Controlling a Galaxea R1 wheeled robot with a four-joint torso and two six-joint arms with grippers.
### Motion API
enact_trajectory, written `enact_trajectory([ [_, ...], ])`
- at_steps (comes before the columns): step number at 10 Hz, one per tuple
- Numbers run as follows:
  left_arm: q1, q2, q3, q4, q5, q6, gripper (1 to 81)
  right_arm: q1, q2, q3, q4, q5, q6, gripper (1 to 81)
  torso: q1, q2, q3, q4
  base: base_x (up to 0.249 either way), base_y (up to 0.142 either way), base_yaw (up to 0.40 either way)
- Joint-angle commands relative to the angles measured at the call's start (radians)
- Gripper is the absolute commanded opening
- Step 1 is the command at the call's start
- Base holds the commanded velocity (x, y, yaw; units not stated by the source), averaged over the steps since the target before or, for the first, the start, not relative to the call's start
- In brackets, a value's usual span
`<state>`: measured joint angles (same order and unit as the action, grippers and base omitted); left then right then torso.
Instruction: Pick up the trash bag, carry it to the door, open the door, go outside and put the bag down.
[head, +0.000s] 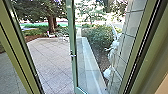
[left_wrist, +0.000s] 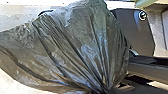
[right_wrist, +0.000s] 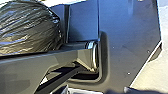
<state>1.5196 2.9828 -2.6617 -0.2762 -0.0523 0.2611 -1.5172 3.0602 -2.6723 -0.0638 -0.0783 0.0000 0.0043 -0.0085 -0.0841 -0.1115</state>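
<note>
Your black trash bag (left_wrist: 82, 42) hangs close by the left wrist, beside the robot's own base; its pleats draw together toward one gathered neck, and the body of the bag fans away from there. I judge the left arm the nearer one, and likely the one carrying it. You can't tell from here whether the left tool is clamped on that neck, nor whether the right tool is apart or together.

Ahead of you, the glass door (head: 72, 37) stands swung outward, its latch edge well away from the left door frame (head: 18, 50). The gap onto the paved yard (head: 50, 60) lies between those two, so passing through turns on keeping the bag off the frame, where thin plastic could snag.
</note>
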Motion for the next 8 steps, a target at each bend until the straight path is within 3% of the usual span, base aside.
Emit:
enact_trajectory([
  [1,-0.035,-0.002,0.003,0.011,0.062,0.006,1.0,0.036,0.016,0.011,-0.005,-0.067,-0.009,81.1,0.000,0.000,0.000,0.000,0.000,0.000,0.000],
  [8,-0.035,0.001,-0.001,0.006,0.057,0.003,1.0,0.030,0.016,0.008,-0.002,-0.067,-0.009,81.1,0.000,0.000,0.000,0.000,0.000,0.000,0.000],
])
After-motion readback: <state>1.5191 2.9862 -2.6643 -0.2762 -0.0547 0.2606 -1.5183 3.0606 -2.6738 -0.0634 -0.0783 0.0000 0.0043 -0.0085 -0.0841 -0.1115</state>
